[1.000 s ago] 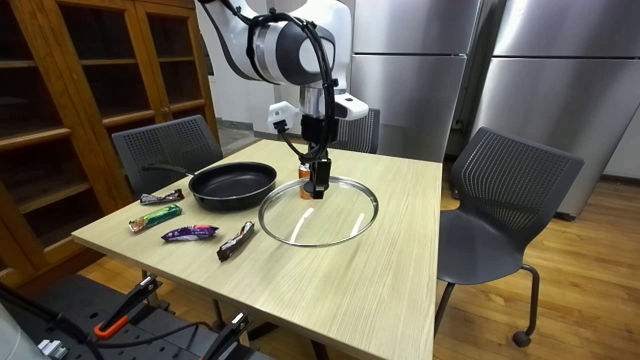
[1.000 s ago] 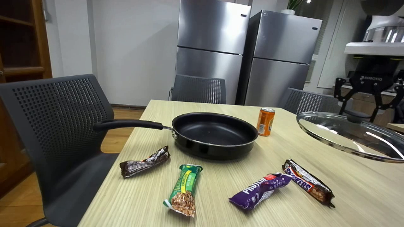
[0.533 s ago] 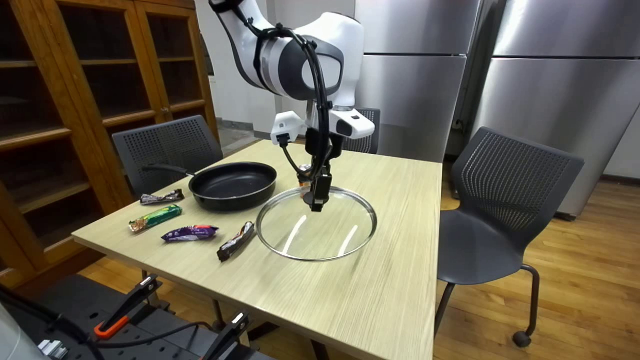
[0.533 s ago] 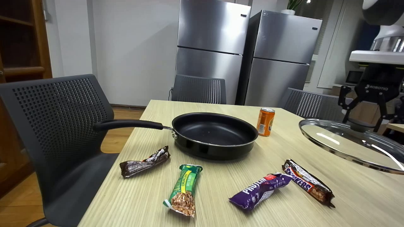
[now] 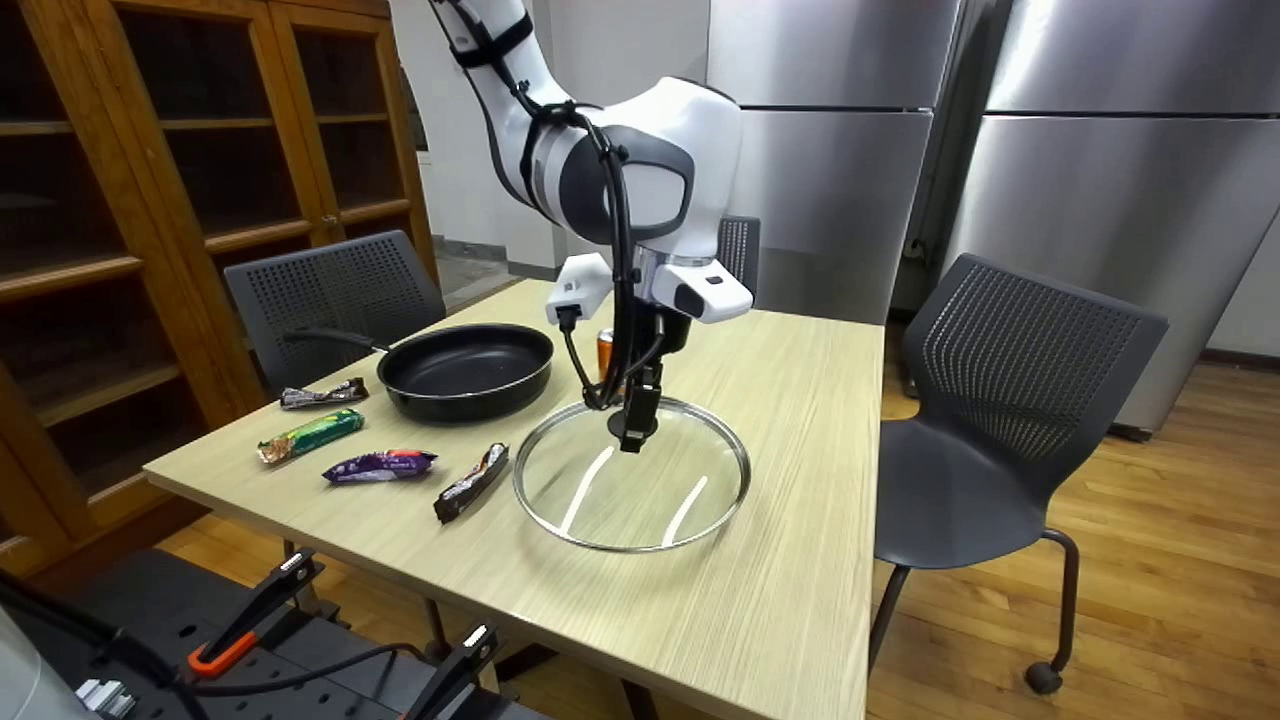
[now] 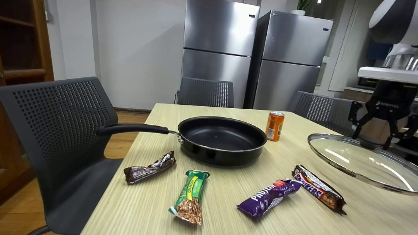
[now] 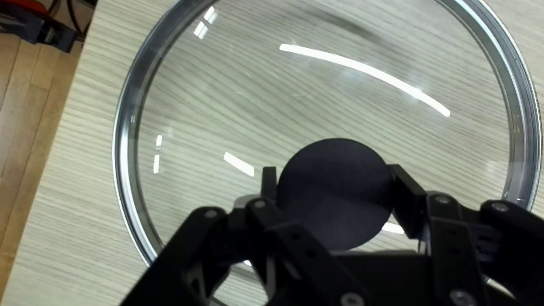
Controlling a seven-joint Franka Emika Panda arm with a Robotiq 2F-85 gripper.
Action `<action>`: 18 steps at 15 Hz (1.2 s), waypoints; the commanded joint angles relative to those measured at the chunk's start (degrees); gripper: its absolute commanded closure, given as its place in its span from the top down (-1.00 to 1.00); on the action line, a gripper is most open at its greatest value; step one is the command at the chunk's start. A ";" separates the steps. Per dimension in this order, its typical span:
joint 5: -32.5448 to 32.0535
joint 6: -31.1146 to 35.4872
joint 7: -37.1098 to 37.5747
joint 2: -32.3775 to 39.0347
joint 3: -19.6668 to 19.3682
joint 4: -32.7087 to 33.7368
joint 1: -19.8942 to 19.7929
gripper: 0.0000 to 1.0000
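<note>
the wrist view's top edge cuts off the glass lid (image 7: 327,106) and, left of it, a clamp (image 7: 38,26); beyond the glass lid in an exterior view, black cables (image 5: 623,270) partly hide the orange can (image 5: 604,350).

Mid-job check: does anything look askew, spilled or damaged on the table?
Nothing stands out. The end effector grips the round black knob of the clear round glass lid; the round black frying pan and orange metal can stand upright; no spill or damage shows.
</note>
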 commanded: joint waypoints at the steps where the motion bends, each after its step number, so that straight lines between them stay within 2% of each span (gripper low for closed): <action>1: 3.15 -0.21 -1.73 1.04 0.88 2.18 -1.30 -0.21; 18: 5.48 -0.53 -1.79 6.03 1.37 5.81 -1.49 -0.21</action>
